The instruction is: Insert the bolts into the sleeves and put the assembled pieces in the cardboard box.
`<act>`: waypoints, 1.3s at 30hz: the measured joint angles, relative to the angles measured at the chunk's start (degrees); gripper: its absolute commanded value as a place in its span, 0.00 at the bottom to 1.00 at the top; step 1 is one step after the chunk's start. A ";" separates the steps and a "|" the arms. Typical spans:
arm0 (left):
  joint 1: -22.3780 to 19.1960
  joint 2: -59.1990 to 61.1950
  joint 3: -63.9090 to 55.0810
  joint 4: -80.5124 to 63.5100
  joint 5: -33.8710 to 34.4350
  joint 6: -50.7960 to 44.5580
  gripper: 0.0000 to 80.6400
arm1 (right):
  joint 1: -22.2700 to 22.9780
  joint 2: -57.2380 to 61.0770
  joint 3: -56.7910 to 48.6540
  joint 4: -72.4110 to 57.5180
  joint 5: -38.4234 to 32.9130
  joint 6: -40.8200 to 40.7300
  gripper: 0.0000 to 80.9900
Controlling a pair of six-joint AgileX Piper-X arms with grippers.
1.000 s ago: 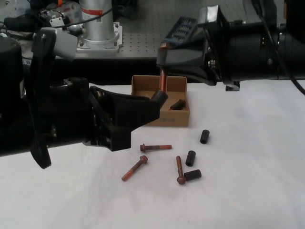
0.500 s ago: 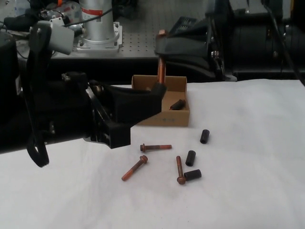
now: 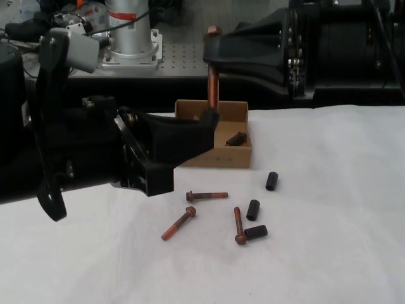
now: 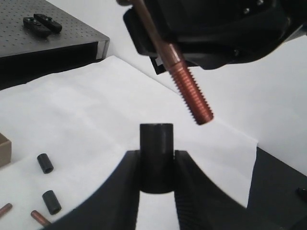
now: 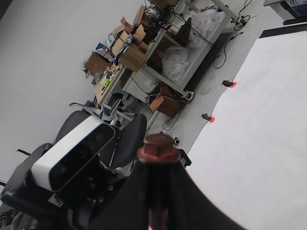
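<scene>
My left gripper [image 4: 157, 165] is shut on a black sleeve [image 4: 156, 153], held upright above the cloth. My right gripper [image 5: 157, 177] is shut on a copper bolt [image 5: 157, 149], head away from the sleeve. The bolt's threaded end [image 4: 194, 98] hangs just above the sleeve's mouth, tilted and apart from it. In the high view the bolt [image 3: 212, 79] stands upright over the left gripper's tip [image 3: 207, 120], in front of the cardboard box [image 3: 218, 154], which holds one dark piece [image 3: 236, 139]. Three loose bolts [image 3: 207, 196] [image 3: 178, 223] [image 3: 238, 225] and three sleeves [image 3: 271, 181] [image 3: 253, 209] [image 3: 255, 232] lie on the white cloth.
The left arm's black body [image 3: 76, 152] covers the left of the bench. A perforated metal plate with a silver post [image 3: 130, 28] lies behind the box. White cloth [image 3: 329, 240] stretches open to the right and front.
The right gripper has risen and straightened the bolt, which now stands higher and upright over the sleeve. The left gripper shifted slightly, then held still.
</scene>
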 measured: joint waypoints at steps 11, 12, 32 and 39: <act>0.00 0.00 0.00 -0.27 -4.00 0.00 0.01 | 0.00 0.00 0.00 0.00 5.58 -4.84 0.03; 0.00 0.00 0.00 -0.27 -3.98 0.00 0.01 | 0.00 0.00 0.00 0.00 6.28 -5.58 0.03; 0.00 0.00 0.00 -4.07 -1.04 -6.07 0.01 | 0.00 0.00 0.00 -0.82 8.79 -7.68 0.03; 0.00 0.00 0.00 -4.07 0.19 -6.33 0.01 | 0.41 0.00 0.00 -0.90 8.79 -7.44 0.03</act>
